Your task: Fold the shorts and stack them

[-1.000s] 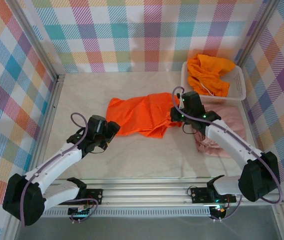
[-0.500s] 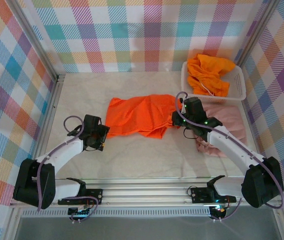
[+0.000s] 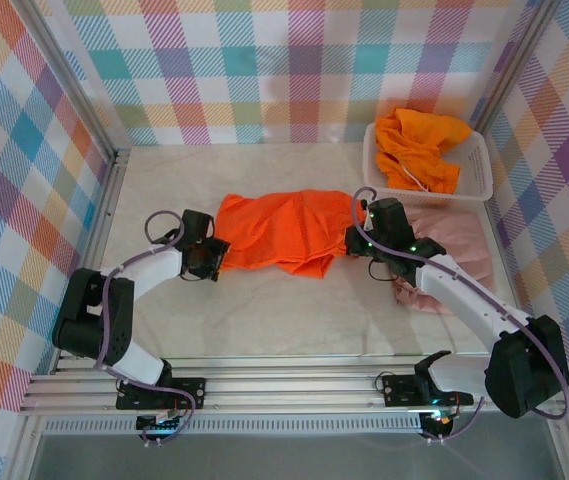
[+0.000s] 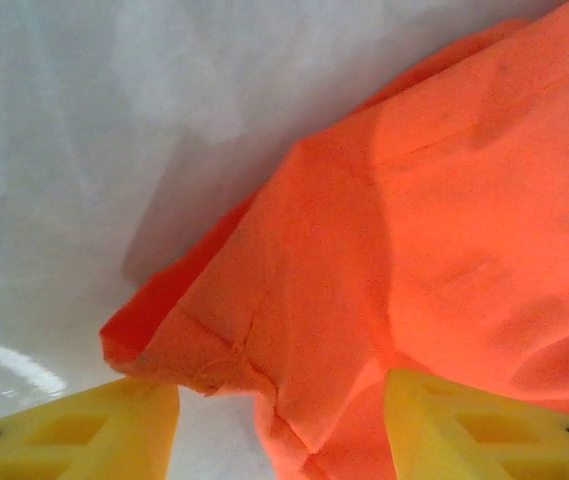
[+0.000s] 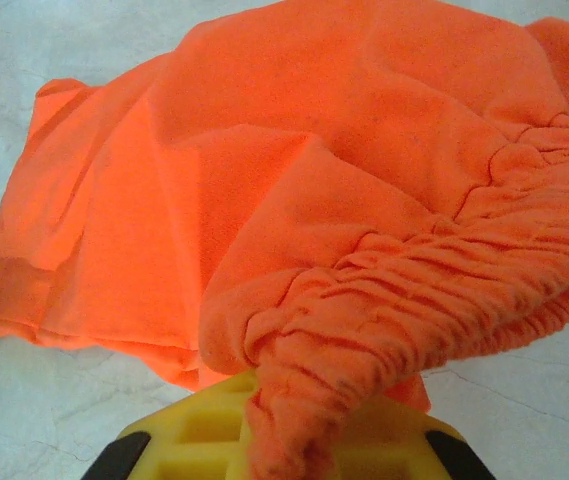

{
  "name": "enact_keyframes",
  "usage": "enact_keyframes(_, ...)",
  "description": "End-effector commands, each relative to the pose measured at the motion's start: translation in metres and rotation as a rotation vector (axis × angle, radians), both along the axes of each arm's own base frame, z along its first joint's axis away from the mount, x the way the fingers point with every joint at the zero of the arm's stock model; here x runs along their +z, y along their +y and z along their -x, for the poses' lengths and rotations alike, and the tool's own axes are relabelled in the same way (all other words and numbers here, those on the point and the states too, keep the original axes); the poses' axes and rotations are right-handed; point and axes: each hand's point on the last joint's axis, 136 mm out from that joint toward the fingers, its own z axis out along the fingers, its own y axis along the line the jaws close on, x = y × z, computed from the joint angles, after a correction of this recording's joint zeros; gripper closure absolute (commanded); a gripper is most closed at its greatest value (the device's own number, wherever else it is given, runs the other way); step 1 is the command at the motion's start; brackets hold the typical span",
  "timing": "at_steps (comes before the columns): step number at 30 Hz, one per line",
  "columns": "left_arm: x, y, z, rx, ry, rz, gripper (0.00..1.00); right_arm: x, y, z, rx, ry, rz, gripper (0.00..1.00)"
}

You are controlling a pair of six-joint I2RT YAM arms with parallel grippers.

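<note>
The bright orange cloth shorts [image 3: 279,232] lay spread, rumpled, across the middle of the pale marbled counter [image 3: 264,310], leg hems toward 9 o'clock and the gathered elastic waist toward 3 o'clock.

At the waist end the right hand [image 3: 354,240] was closed tight on the fabric. In the right wrist view the ruched waistband bunched down between that hand's yellow fingers [image 5: 384,440], and the rest of the pair [image 5: 294,180] stretched away flat toward 11 o'clock.

At the 9 o'clock end the left hand [image 3: 209,258] sat low at the leg corner. The left wrist view showed its two yellow fingers [image 4: 94,430] standing moderately apart, one on each side of the stitched hem corner [image 4: 214,350]. The cloth lay between them and was not pinched.

Just beyond the right hand, at 3 o'clock from the orange pair, the dusty pink cloth shorts [image 3: 459,250] lay crumpled on the counter, partly under the right arm.

At 1 o'clock, in the far right corner, the white plastic lattice basket [image 3: 476,165] held a heap of orange shorts with a white drawstring [image 3: 419,145].
</note>
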Motion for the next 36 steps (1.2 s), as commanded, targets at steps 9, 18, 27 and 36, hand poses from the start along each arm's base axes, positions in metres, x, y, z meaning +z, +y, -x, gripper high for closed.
enact_keyframes(9, -0.010, 0.003, -0.008, -0.045, 0.071, -0.042, 0.90, 0.008, -0.002, 0.001, -0.001, -0.024, -0.005, 1.00)
enact_keyframes(18, 0.033, 0.026, -0.024, -0.045, -0.033, -0.078, 1.00, 0.016, -0.003, 0.002, 0.001, -0.041, -0.001, 1.00)
enact_keyframes(27, 0.171, 0.078, -0.053, -0.019, -0.296, -0.245, 1.00, 0.076, 0.024, -0.027, 0.062, -0.134, -0.078, 1.00)
enact_keyframes(36, 0.362, 0.139, -0.064, 0.060, -0.608, -0.421, 1.00, 0.220, 0.073, -0.045, 0.239, -0.316, -0.289, 1.00)
